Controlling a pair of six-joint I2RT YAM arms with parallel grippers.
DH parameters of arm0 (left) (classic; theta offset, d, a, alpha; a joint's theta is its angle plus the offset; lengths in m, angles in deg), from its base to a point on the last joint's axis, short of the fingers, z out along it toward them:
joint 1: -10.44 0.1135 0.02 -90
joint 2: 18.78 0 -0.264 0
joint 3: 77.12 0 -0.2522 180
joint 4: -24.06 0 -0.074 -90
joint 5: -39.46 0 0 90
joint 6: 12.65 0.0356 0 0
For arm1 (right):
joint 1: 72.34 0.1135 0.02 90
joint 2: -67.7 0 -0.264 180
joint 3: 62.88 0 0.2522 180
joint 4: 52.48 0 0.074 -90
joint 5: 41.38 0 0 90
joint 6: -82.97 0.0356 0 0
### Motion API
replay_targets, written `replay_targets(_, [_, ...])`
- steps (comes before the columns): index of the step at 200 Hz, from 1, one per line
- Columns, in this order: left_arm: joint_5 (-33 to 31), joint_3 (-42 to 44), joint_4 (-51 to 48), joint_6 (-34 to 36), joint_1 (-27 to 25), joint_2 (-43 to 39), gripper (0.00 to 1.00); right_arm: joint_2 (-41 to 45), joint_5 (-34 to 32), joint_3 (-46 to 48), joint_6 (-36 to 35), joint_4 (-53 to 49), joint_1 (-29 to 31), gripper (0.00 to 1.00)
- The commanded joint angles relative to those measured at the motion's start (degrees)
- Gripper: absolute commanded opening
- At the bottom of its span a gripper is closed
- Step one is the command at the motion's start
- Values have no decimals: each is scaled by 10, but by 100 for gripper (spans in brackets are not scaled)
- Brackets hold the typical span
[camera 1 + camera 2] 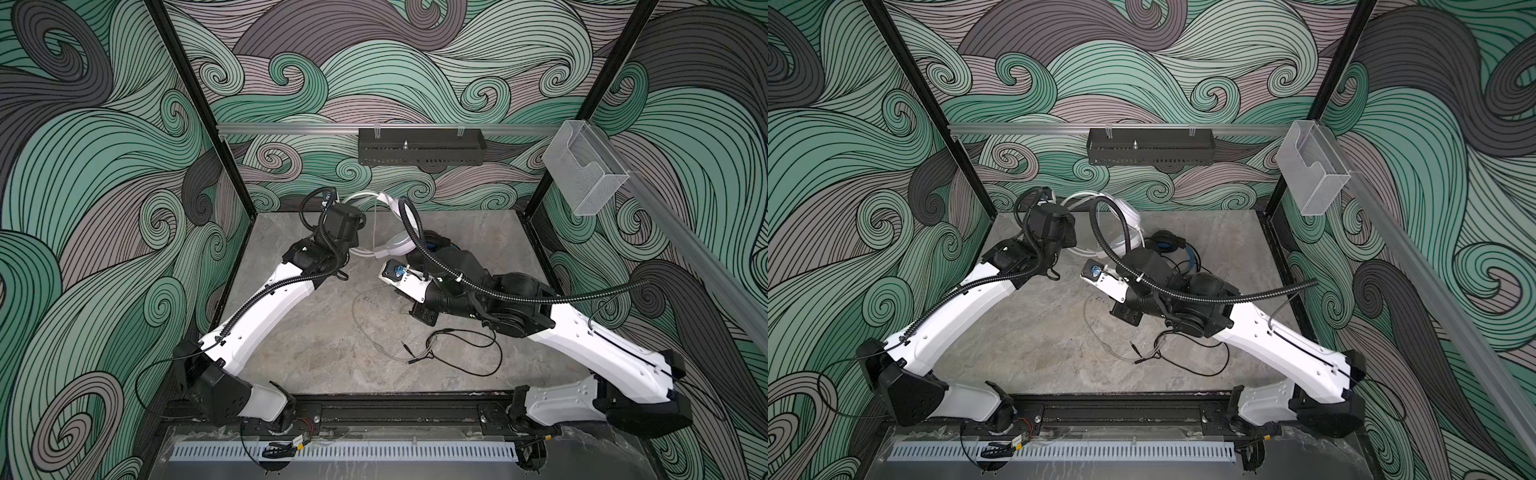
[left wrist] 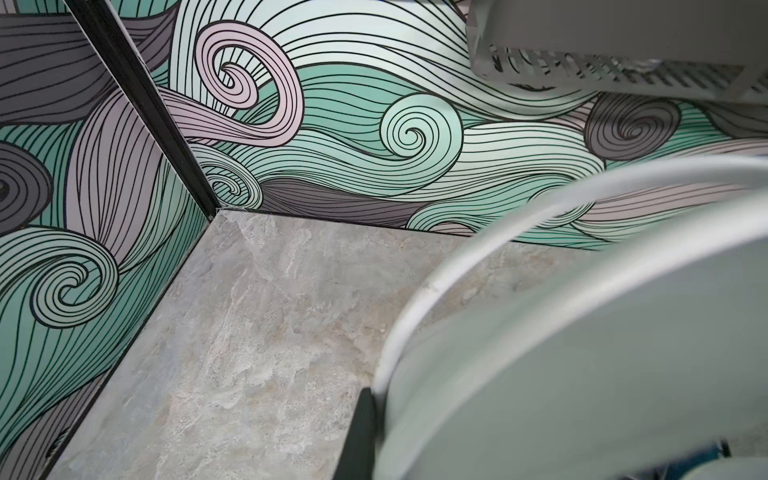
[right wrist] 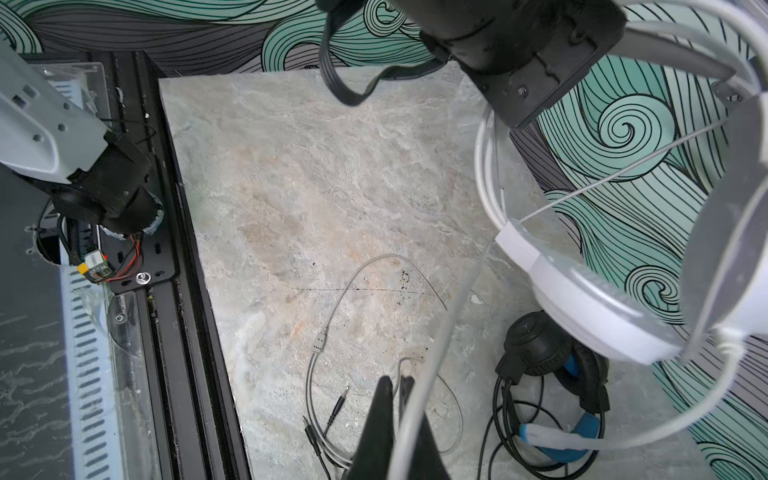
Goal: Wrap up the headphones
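White headset (image 1: 395,247) raised near bench (image 1: 311,332) far edge, left tool (image 3: 513,114) clamped on its band (image 3: 484,166); right tool (image 3: 392,399) pinching pale cord (image 3: 457,299); black headset (image 3: 552,361) lies nearby; cord looks light, limp, tangle-prone; hold stiff band.

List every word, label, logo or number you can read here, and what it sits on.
No text is readable in any view.
Black headphones: blue mark on the earcup, too small to read.
Yellow tag among the wires at an arm base: too blurred to read.
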Motion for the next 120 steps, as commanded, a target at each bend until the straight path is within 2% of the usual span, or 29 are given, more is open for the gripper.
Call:
replay_targets(1, [-19,3,62,40,-16,-39,0,-20,-30,-56,-39,-50,14,0])
replay_targets(39, [15,38,51,156,-51,-70,0,-42,-99,-116,-92,-92,18,0])
replay_targets(66, [-15,66,33,215,-61,-108,0,-38,-130,-118,-119,-100,18,0])
replay_targets(98, [-73,115,64,260,-62,-152,0,-33,-116,-127,-127,-106,18,0])
replay_targets(120, [-93,126,74,260,-62,-162,0,-40,-88,-148,-107,-118,19,0])
